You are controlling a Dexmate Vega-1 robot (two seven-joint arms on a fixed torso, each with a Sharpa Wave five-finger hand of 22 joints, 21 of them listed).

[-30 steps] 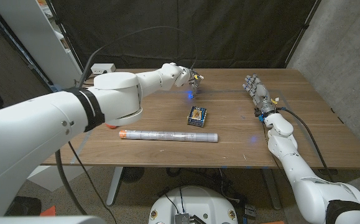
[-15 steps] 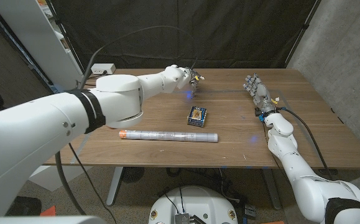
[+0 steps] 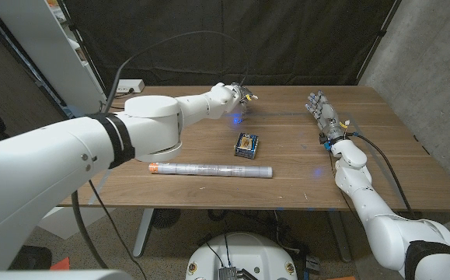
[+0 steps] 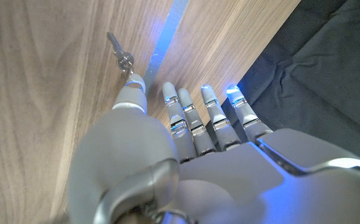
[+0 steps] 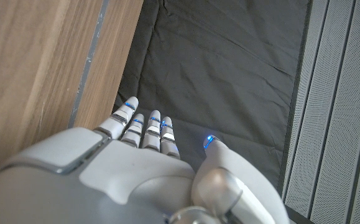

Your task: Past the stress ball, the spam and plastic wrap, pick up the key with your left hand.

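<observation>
Left hand (image 3: 236,94) reaches out over the far middle of the brown wooden tabletop (image 3: 170,148). Left wrist view: fingers (image 4: 178,112) extended and slightly apart, nothing held. Small silver metal key (image 4: 121,55) lies flat on the wood just past the thumb tip, apart from it or barely touching; cannot tell which. In the head view the key is too small to make out.

Blue rectangular spam tin (image 3: 246,144) sits mid-table, nearer the robot than the left hand. Long clear roll of plastic wrap with an orange end (image 3: 209,169) lies lengthwise near the front edge.

Right hand (image 3: 322,113) at the far right of the tabletop, fingers straight and close together, empty.
</observation>
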